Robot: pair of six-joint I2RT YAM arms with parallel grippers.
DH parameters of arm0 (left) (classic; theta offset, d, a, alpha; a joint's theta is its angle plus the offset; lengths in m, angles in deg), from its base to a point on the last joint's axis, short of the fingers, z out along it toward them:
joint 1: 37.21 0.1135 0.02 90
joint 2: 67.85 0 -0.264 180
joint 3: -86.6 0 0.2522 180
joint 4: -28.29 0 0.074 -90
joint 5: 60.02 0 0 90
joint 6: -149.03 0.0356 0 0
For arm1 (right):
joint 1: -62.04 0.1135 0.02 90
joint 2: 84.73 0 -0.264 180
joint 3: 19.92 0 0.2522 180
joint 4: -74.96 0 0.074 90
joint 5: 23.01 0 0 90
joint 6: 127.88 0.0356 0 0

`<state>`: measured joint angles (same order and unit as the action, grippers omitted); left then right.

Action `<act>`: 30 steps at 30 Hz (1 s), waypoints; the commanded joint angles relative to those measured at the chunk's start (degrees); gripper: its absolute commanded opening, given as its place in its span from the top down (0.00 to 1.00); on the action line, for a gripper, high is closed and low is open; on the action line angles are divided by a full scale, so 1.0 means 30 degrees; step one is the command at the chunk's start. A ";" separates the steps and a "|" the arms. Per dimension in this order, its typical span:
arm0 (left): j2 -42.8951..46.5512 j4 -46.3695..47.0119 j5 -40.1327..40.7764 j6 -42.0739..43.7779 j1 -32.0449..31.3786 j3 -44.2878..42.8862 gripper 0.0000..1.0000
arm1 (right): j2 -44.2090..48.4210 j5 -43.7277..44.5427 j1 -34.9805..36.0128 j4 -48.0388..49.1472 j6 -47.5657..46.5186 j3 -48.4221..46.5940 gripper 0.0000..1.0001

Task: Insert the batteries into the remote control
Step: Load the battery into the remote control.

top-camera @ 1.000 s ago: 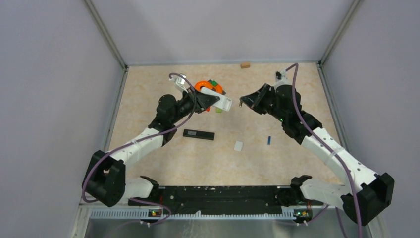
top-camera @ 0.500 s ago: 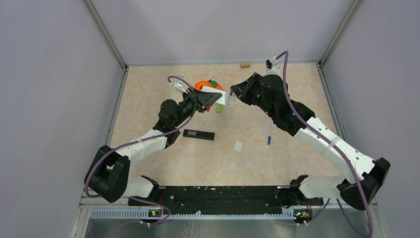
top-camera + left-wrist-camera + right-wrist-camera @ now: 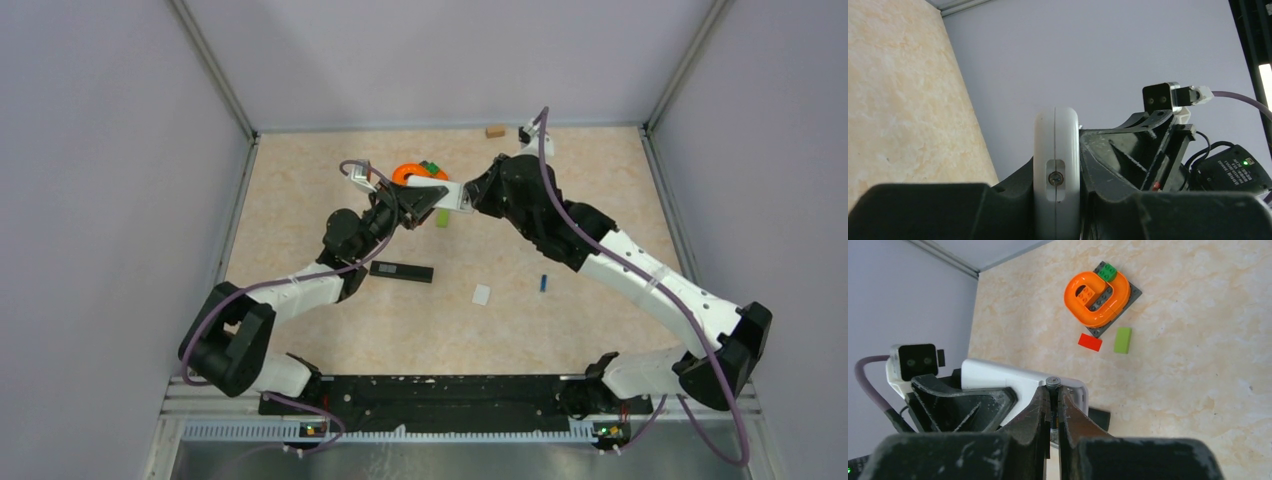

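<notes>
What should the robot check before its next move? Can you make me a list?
1. Left gripper grips the white remote firmly: ok.
2. Right gripper is shut on a battery: ok.
3. Battery is near the remote's end: ok.
4. Battery lines up with the remote's slot: cannot tell, the slot is hidden.
5. Spare blue battery lies on the table within sight: ok.

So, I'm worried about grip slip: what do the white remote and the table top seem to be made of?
White remote: apparently moulded plastic, smooth satin finish; a seam splits its edge and a screw sits recessed there. Table top: beige marbled pattern, matte, likely laminate or vinyl, though the look leaves that open.
</notes>
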<state>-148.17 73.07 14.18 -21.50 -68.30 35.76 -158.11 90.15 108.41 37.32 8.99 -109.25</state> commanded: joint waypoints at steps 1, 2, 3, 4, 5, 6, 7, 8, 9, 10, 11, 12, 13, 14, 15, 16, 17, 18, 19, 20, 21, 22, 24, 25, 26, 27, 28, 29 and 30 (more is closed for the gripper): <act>0.0137 0.2610 0.0427 -0.1030 -0.0080 0.0009 1.00 | -0.0364 0.1447 0.0778 -0.0153 -0.0916 -0.0983 0.99; 0.0187 0.2807 0.0543 -0.1147 -0.0079 0.0046 1.00 | -0.0373 0.1666 0.0877 -0.0177 -0.0906 -0.0911 0.99; 0.0194 0.2886 0.0634 -0.1286 -0.0093 0.0058 1.00 | -0.0396 0.1972 0.1065 -0.0140 -0.0971 -0.0840 0.99; 0.0184 0.3028 0.0712 -0.1523 -0.0095 0.0100 1.00 | -0.0399 0.2453 0.1301 -0.0099 -0.1052 -0.0802 0.99; 0.0142 0.3313 0.0769 -0.1718 -0.0095 0.0134 1.00 | -0.0446 0.2752 0.1444 -0.0057 -0.1095 -0.0775 0.99; 0.0093 0.3601 0.0820 -0.1870 -0.0095 0.0168 1.00 | -0.0478 0.2771 0.1495 -0.0001 -0.1064 -0.0757 0.99; 0.0039 0.3839 0.0838 -0.2109 -0.0113 0.0201 1.00 | -0.0519 0.2729 0.1505 0.0040 -0.0983 -0.0685 0.99; -0.0063 0.4128 0.0880 -0.2315 -0.0123 0.0238 1.00 | -0.0527 0.2651 0.1510 0.0176 -0.0933 -0.0596 0.99; -0.0174 0.4509 0.0911 -0.2458 -0.0124 0.0294 1.00 | -0.0543 0.2458 0.1532 0.0311 -0.0908 -0.0573 0.99; -0.0253 0.4736 0.0951 -0.2501 -0.0143 0.0334 1.00 | -0.0557 0.2241 0.1521 0.0386 -0.0832 -0.0566 0.99; -0.0315 0.4918 0.0993 -0.2532 -0.0127 0.0376 1.00 | -0.0558 0.2099 0.1519 0.0395 -0.0782 -0.0522 0.99; -0.0367 0.5069 0.1050 -0.2525 -0.0165 0.0414 1.00 | -0.0558 0.2001 0.1519 0.0448 -0.0713 -0.0469 0.98; -0.0422 0.5205 0.1102 -0.2506 -0.0181 0.0452 1.00 | -0.0558 0.1853 0.1516 0.0494 -0.0661 -0.0385 0.97; -0.0465 0.5369 0.1118 -0.2511 -0.0208 0.0442 1.00 | -0.0518 0.1739 0.1522 0.0563 -0.0629 -0.0291 0.96; -0.0514 0.5488 0.1131 -0.2526 -0.0259 0.0437 1.00 | -0.0476 0.1608 0.1527 0.0678 -0.0639 -0.0169 0.94; -0.0524 0.5620 0.1195 -0.2554 -0.0302 0.0484 1.00 | -0.0449 0.1525 0.1531 0.0754 -0.0648 -0.0081 0.92; -0.0576 0.5735 0.1269 -0.2631 -0.0355 0.0507 1.00 | -0.0420 0.1449 0.1528 0.0804 -0.0627 0.0015 0.90; -0.0627 0.5874 0.1340 -0.2691 -0.0384 0.0551 1.00 | -0.0383 0.1447 0.1527 0.0741 -0.0535 0.0063 0.88; -0.0648 0.6016 0.1426 -0.2735 -0.0406 0.0593 1.00 | -0.0360 0.1538 0.1535 0.0623 -0.0448 0.0058 0.87; -0.0650 0.6096 0.1514 -0.2785 -0.0427 0.0646 1.00 | -0.0354 0.1667 0.1525 0.0414 -0.0386 0.0014 0.86; -0.0658 0.6179 0.1602 -0.2839 -0.0430 0.0712 1.00 | -0.0353 0.1837 0.1531 0.0205 -0.0294 -0.0047 0.84; -0.0637 0.6252 0.1668 -0.2878 -0.0419 0.0745 1.00 | -0.0368 0.2008 0.1531 -0.0030 -0.0235 -0.0120 0.83; -0.0650 0.6292 0.1836 -0.2911 -0.0446 0.0852 1.00 | -0.0317 0.2364 0.1509 -0.0442 -0.0119 -0.0312 0.80; -0.0636 0.6358 0.1884 -0.2909 -0.0443 0.0873 1.00 | -0.0293 0.2499 0.1514 -0.0594 -0.0092 -0.0395 0.79; -0.0649 0.6381 0.1934 -0.2894 -0.0443 0.0897 1.00 | -0.0294 0.2625 0.1511 -0.0709 -0.0071 -0.0471 0.77; -0.0610 0.6383 0.2013 -0.2940 -0.0435 0.0926 1.00 | -0.0302 0.2696 0.1518 -0.0836 -0.0031 -0.0551 0.76; -0.0631 0.6424 0.2060 -0.2920 -0.0434 0.0937 1.00 | -0.0314 0.2771 0.1519 -0.0955 -0.0012 -0.0626 0.75; -0.0648 0.6414 0.2160 -0.2929 -0.0427 0.0960 1.00 | -0.0297 0.2821 0.1534 -0.1047 -0.0017 -0.0709 0.73; -0.0650 0.6435 0.2246 -0.2996 -0.0459 0.1003 1.00 | -0.0283 0.2874 0.1530 -0.1202 0.0016 -0.0818 0.72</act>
<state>-150.90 83.17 18.64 -28.34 -69.70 38.84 -159.25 95.87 112.58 38.00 9.10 -109.21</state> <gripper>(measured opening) 0.260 0.258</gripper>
